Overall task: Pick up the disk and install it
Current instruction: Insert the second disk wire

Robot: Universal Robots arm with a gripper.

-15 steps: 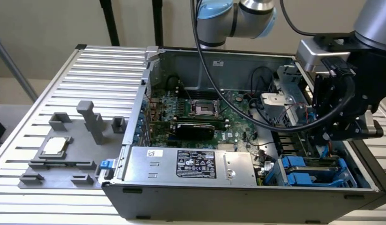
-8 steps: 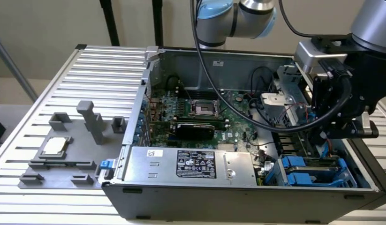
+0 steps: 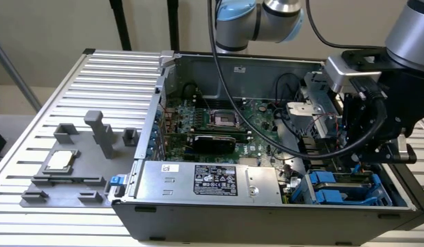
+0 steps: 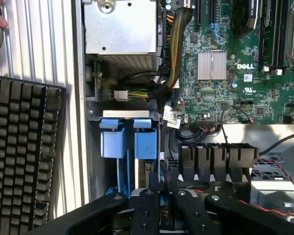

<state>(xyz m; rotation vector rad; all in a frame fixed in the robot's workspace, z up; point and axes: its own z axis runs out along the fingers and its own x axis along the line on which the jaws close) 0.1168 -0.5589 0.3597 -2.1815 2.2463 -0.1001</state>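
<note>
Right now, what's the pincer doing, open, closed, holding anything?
Pincer: nearly closed, though whether it is gripping something cannot be told; it sits over the blue drive bay inside the case, and no disk can be seen in it.

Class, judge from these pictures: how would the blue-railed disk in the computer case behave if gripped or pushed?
The disk looks rigid, so it probably won't flex. Its blue plastic rails may bend or slip under pressure. Seated upright in its bay, it likely slides along the slot rather than tipping.
</note>
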